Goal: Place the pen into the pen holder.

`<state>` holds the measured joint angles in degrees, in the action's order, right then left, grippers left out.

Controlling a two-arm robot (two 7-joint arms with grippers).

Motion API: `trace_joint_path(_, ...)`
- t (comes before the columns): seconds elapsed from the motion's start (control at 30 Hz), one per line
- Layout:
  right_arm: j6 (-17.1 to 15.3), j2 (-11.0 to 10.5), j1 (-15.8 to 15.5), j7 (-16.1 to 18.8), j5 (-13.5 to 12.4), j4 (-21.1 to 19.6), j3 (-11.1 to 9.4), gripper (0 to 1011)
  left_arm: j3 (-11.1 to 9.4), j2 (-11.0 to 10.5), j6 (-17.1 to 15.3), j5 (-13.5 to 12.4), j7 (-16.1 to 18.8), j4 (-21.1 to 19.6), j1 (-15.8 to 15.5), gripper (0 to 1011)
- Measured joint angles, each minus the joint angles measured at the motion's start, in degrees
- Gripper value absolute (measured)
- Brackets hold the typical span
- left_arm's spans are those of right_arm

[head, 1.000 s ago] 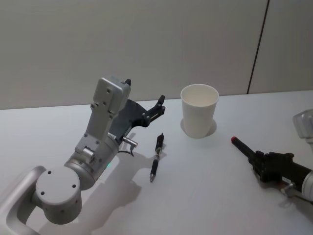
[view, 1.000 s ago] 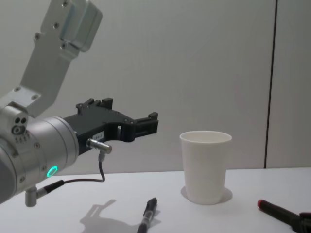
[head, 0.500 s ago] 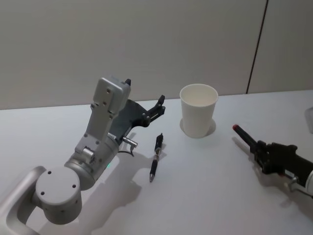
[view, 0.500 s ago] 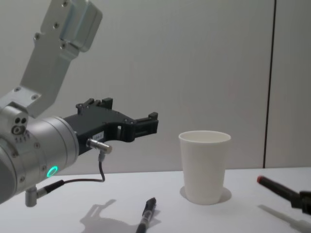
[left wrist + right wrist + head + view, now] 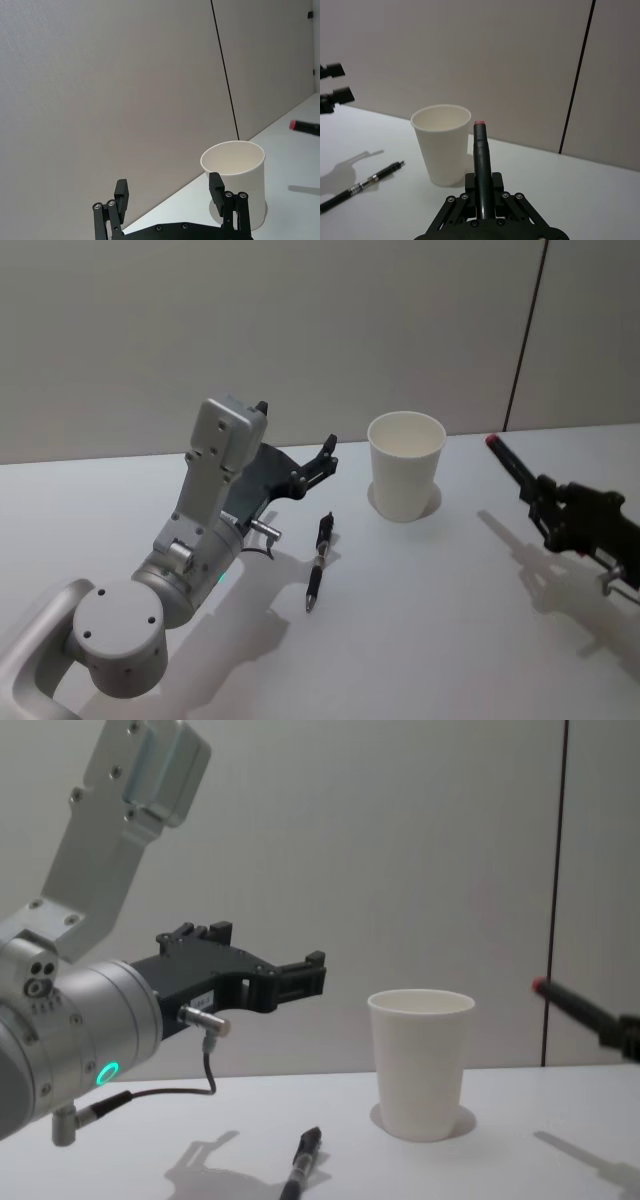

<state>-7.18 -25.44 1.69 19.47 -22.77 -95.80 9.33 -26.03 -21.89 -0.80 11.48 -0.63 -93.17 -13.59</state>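
So, the right claw [image 5: 547,498] is pinching a slim black red-tipped pen [image 5: 512,463] up in the air, just right of the tapered white paper pen holder [image 5: 405,485]. Left claw [image 5: 169,189] hangs spread near it. A second pen [image 5: 319,560] lies on the smooth white surface [image 5: 430,620].

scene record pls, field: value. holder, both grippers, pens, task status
holder: plain white paper cup, upright on the white table, nothing seen inside
right gripper: shut on a black pen with a red tip, off the table to the right of the cup, red tip above rim height in the chest view
left gripper: open, empty, above the table left of the cup
other pen: slim black pen lying flat on the table between the left arm and the cup
task status: held pen not yet in the cup
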Motion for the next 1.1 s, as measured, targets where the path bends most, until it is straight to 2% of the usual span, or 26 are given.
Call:
trace_joint_path(0.3, 5.24, 1.21, 2.56, -0.71, -0.09, 0.43, -0.25, 185, 0.00, 0.00, 0.00, 0.00, 0.00, 0.00, 0.00, 1001)
trace_joint_path(0.4, 7.34, 2.28, 4.38, -1.14, 0.80, 1.50, 0.03, 185, 0.00, 0.00, 0.00, 0.00, 0.00, 0.00, 0.00, 1001)
trace_joint_path(0.77, 11.84, 5.65, 9.47, -1.60, 3.69, 5.60, 1.37, 185, 0.00, 0.00, 0.00, 0.00, 0.00, 0.00, 0.00, 1001)
trace_joint_path(1.1, 15.39, 8.17, 12.91, -0.66, 6.05, 9.86, 2.72, 185, 0.00, 0.00, 0.00, 0.00, 0.00, 0.00, 0.00, 1001)
